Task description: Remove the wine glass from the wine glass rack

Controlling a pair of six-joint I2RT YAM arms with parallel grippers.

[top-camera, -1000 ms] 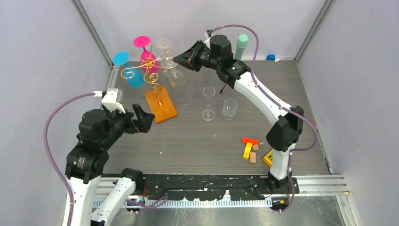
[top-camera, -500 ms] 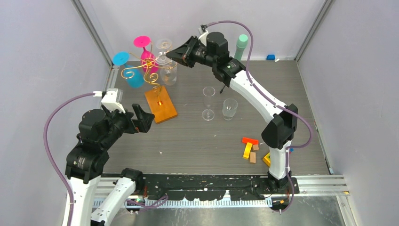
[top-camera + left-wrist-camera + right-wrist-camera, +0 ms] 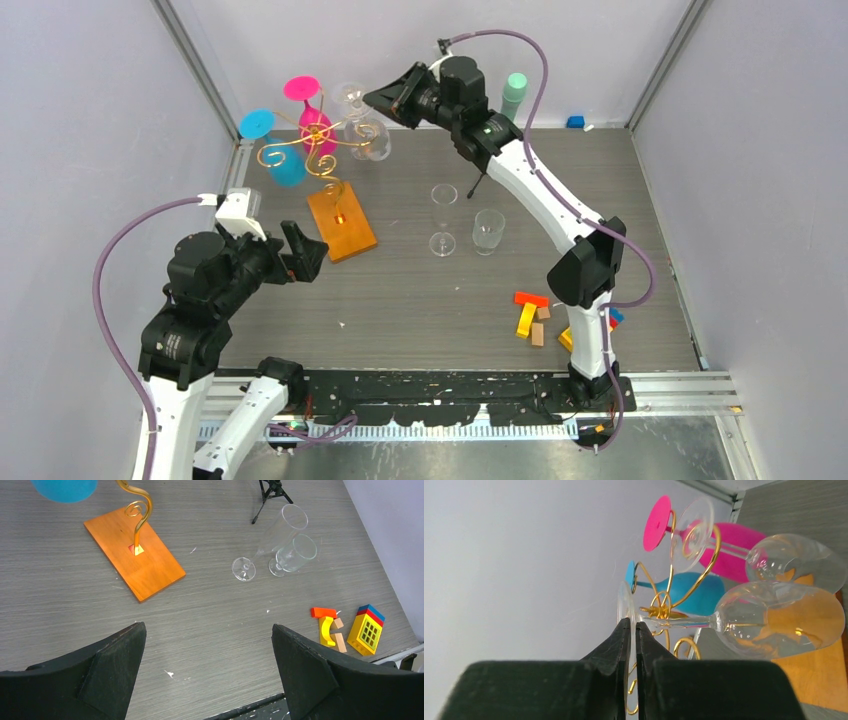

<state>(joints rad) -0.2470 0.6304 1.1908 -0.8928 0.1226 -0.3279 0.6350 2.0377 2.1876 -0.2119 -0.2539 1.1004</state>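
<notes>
One clear glass [image 3: 372,140], foot pinched in the closed right claw [image 3: 632,624], now hangs upside down at 3 o'clock of the rack [image 3: 345,226]; left claw [image 3: 208,626] gapes empty.

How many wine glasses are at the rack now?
4: pink glass at back, blue glass at left, clear glass beside the pink, second clear glass upside down, foot pinched in right gripper. More may be hidden.

My right gripper [image 3: 634,626] pinching the clear stemmed wine glass [image 3: 781,620] at the gold wire wine glass rack [image 3: 340,222].
The glass hangs upside down, thin foot edge-on between my closed fingers, stem crossing one gold curl. The rack stands upright on its orange rectangular wooden base [image 3: 134,560], far left on the table.
</notes>
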